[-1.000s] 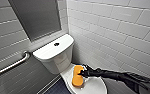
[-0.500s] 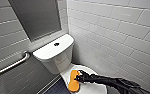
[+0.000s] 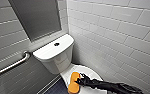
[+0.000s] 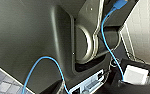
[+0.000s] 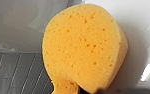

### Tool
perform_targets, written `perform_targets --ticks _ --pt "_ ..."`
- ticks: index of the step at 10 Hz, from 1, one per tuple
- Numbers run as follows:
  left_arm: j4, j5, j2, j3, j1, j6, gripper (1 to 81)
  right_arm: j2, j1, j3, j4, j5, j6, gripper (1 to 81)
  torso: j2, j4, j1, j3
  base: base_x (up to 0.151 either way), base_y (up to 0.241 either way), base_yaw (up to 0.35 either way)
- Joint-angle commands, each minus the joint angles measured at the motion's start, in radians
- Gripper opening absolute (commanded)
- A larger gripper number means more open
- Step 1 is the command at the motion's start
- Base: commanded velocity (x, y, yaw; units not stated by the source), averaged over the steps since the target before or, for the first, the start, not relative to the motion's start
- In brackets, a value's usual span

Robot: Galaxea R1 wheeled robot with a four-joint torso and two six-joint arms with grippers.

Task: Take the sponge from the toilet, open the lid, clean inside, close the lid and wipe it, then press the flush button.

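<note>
Right gripper [image 3: 80,81]: clamped on the sponge [image 3: 74,83], gripping it along one long side. This leaves the broad porous face free, which suits wiping.

Sponge position: in front of the toilet [image 3: 56,61] tank, against the lid [image 3: 87,71] at the edge furthest from the tiled wall [image 3: 121,37]. The right wrist view shows the sponge [image 5: 83,47] close to glossy white surface; actual contact cannot be confirmed. The lid appears to be down, so the step in hand is judged to be the wipe of the lid.

Flush button [image 3: 56,44]: centred on the tank top, nothing on or near it.

Surroundings: the tiled wall stands close beside the toilet on the arm's side and restricts sideways movement. A grab bar [image 3: 11,65] is mounted on the opposite side of the tank, well apart from the sponge. Dark floor [image 3: 54,88] lies beneath the sponge's outer end.
</note>
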State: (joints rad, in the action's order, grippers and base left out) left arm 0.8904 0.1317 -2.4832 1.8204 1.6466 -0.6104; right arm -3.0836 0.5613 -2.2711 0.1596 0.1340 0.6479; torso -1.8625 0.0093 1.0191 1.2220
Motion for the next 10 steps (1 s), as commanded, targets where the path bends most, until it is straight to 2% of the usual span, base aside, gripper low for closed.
perform_targets --ticks 1,6,10 --pt "0.012 -0.041 0.019 -0.019 0.026 -0.003 81.1 0.252 -0.025 0.309 0.02 0.107 0.006 1.0 0.0 0.0 0.0 0.0 0.0 0.0 0.0" --pt "0.016 -0.037 0.015 -0.021 0.022 -0.003 81.1 0.596 0.045 0.565 0.018 0.091 0.052 1.0 0.0 0.0 0.0 0.0 0.0 0.0 0.0" --pt "0.016 -0.037 0.022 -0.019 0.02 -0.002 81.1 0.8 0.17 0.627 0.015 0.041 0.064 1.0 0.0 0.0 0.0 0.0 0.0 0.0 0.0"
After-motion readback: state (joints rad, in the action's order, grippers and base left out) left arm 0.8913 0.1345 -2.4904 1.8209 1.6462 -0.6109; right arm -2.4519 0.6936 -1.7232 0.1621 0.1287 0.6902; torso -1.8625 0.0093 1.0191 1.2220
